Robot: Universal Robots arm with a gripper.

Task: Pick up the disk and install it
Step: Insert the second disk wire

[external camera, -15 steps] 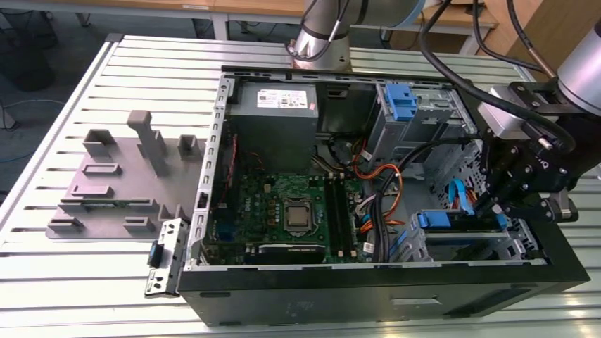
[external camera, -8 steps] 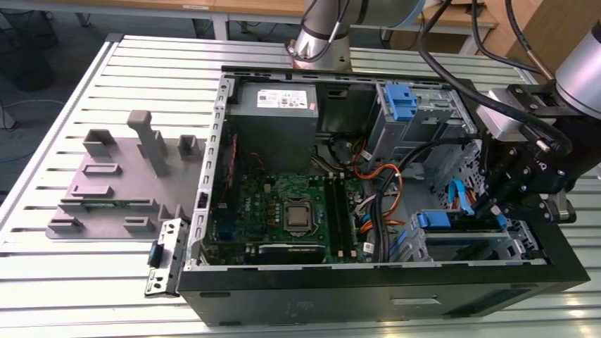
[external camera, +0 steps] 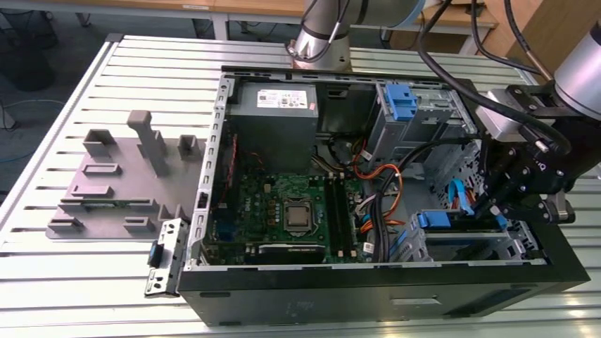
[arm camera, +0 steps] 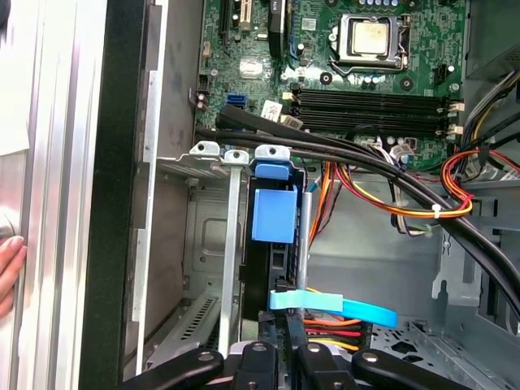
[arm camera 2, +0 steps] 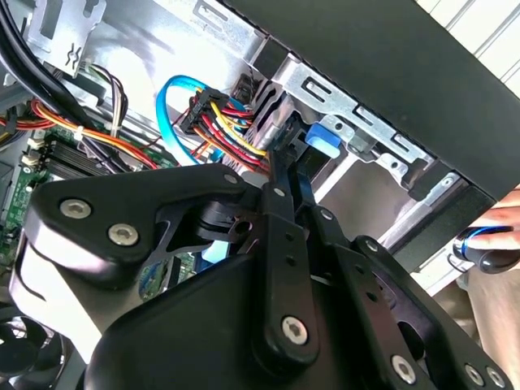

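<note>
Slatted pale metal table (external camera: 56, 296); wooden desk (external camera: 253, 7) behind; dark floor (external camera: 28, 120) at exterior view's left.

A slatted metal workbench (external camera: 112, 274) carries an open black desktop computer case (external camera: 376, 296), a grey moulded fixture tray (external camera: 112, 183) just beside the case toward the exterior view's left, and a small detached bracket with a blue tab (external camera: 162, 257) at the case's corner.

The arm descends from the far side at the exterior view's right — its gripper (external camera: 511, 204) hangs low, pointing down, black linkage folded close; the jaws are all but shut.

A person's hand (arm camera: 8, 272) shows at the edge in the first wrist view.
</note>
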